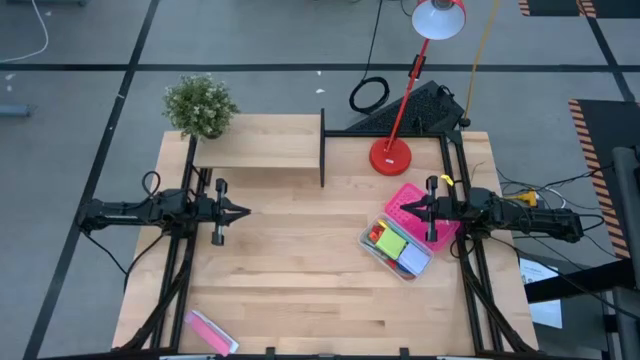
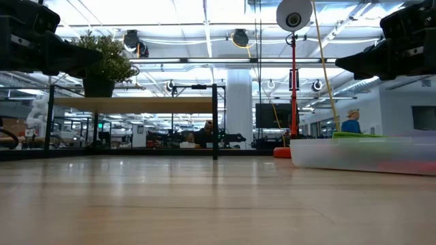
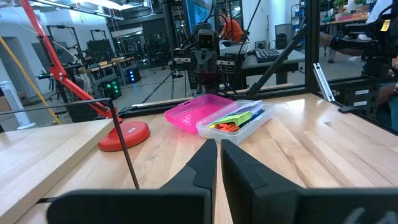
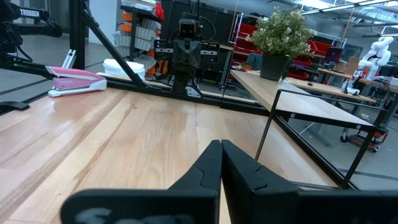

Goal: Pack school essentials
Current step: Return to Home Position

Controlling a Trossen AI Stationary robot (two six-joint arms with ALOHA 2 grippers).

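Note:
The school essentials lie in a clear plastic box point(image 1: 397, 248) on the right of the table: green and pale-blue pads and red and orange bits show inside. The same box point(image 3: 239, 118) appears in the left wrist view and the box point(image 2: 361, 153) in the low view. A pink perforated lid point(image 1: 418, 205) lies against its far side. My right gripper point(image 1: 405, 208) is shut and hangs above that lid, pointing toward the table's left. My left gripper point(image 1: 243, 211) is shut, raised over the table's left middle, and points right.
A red desk lamp point(image 1: 390, 155) stands at the far right. A low wooden shelf point(image 1: 262, 150) with a potted plant point(image 1: 200, 105) fills the far left. A pink-and-white stapler point(image 1: 210, 332) lies at the near left edge. Bare wood spans the middle.

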